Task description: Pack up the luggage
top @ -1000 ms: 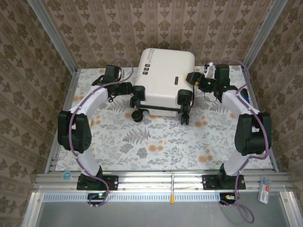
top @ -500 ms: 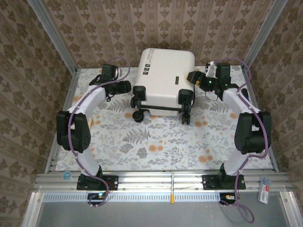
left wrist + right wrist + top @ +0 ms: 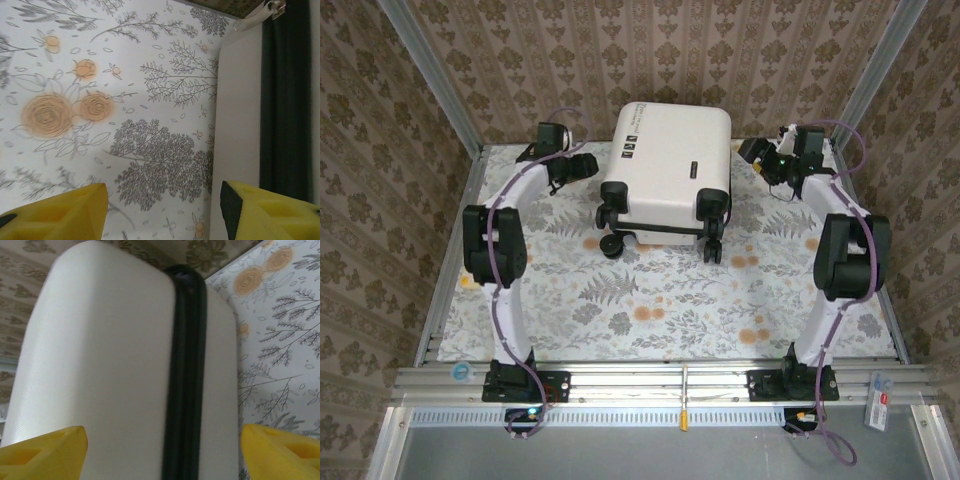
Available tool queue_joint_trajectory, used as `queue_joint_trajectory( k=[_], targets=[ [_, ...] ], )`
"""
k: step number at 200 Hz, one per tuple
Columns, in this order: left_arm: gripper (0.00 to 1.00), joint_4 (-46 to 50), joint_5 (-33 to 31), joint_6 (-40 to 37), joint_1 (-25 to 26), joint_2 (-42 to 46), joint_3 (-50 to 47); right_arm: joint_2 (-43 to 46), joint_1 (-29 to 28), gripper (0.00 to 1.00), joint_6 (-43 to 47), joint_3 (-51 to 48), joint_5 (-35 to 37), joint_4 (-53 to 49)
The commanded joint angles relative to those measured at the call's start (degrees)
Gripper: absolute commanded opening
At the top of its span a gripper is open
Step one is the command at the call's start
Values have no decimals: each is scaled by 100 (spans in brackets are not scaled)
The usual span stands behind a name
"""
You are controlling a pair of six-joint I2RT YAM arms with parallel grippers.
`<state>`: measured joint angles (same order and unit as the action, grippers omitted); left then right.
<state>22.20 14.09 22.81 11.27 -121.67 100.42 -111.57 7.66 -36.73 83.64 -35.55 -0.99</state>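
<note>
The luggage [image 3: 665, 165] lies closed and flat at the back middle of the table, cream-white, with its black wheels [image 3: 612, 246] toward the near side. My left gripper [image 3: 588, 166] hovers just off its left side, open. In the left wrist view the yellow fingertips [image 3: 65, 212] frame bare cloth, with the luggage [image 3: 240, 100] and its dark seam [image 3: 285, 100] at the right. My right gripper [image 3: 750, 152] stands a little off the right side, open. In the right wrist view the luggage [image 3: 100, 365] and its seam [image 3: 185, 380] lie ahead of the open gripper [image 3: 162, 452].
A floral cloth [image 3: 640, 300] covers the table. Wallpapered walls and aluminium posts [image 3: 430, 80] close in the back and sides. A metal rail [image 3: 660, 380] runs along the near edge, with a small white tag [image 3: 878, 400] at its right end.
Both grippers have drawn back from the luggage's sides, the left going farther back, the right going right and farther back. The luggage has stayed put.
</note>
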Motion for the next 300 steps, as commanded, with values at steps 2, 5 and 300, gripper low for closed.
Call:
queue_joint_trajectory(
  k=[2,5,300],
  targets=[
    [63,-324,340,297,41,-272,269,-542,32,81,-327,500,-422,414],
    [63,-365,369,315,42,-303,280,-608,26,81,-345,554,-462,456],
    [62,-2497,-4362,1519,4776,4387,-5302,-1810,-1999,76,2106,3135,-1719,-2767]
  ],
)
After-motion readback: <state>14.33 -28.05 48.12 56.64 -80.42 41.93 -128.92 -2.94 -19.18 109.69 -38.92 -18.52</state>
